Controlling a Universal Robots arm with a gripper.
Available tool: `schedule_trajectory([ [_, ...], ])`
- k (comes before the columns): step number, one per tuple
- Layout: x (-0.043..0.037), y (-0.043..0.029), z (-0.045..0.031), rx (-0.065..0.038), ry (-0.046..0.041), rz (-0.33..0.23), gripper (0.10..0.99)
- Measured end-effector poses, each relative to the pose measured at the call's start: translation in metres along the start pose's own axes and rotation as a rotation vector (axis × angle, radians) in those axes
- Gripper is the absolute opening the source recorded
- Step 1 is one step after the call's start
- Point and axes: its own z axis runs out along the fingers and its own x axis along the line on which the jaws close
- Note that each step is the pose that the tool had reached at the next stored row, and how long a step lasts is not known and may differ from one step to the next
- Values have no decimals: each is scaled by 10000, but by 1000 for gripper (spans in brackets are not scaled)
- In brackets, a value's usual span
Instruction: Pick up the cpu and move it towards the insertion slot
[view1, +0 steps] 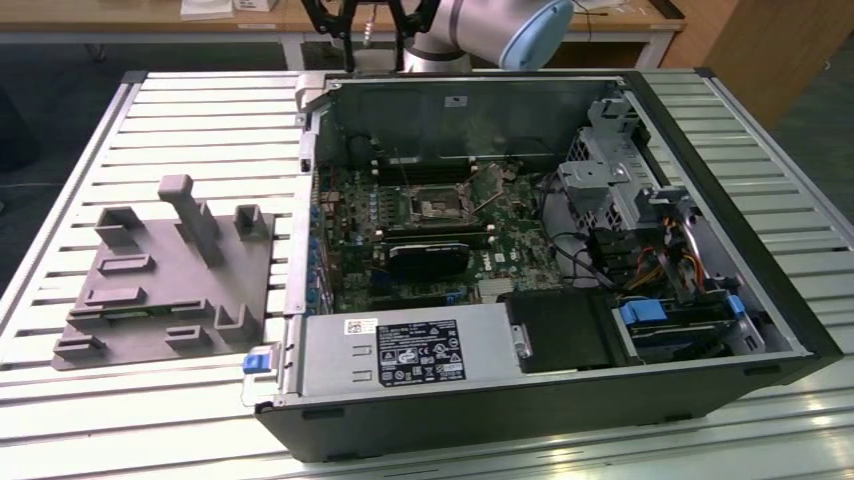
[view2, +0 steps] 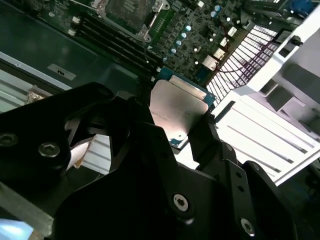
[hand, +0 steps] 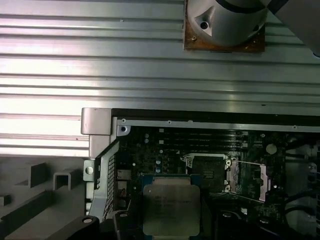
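My gripper is shut on the cpu, a flat silvery square on a green backing that sits between the black fingers. In the first wrist view the cpu hangs above the green board, a little short of the insertion slot, a dark square socket whose silver frame lid is swung open to one side. The second wrist view shows the insertion slot beyond the chip. In the exterior view the gripper is high over the case's back edge, and the insertion slot lies mid-board.
The open computer case rests on a slatted metal table. Inside are a black card, a power supply and a drive cage. A grey fixture plate stands at the exterior view's left. Memory slots run beside the socket.
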Motion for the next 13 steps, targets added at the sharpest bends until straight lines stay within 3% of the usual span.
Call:
schedule_trajectory([
  [13, -392, 10, 8, 2, -210, -10, 545],
])
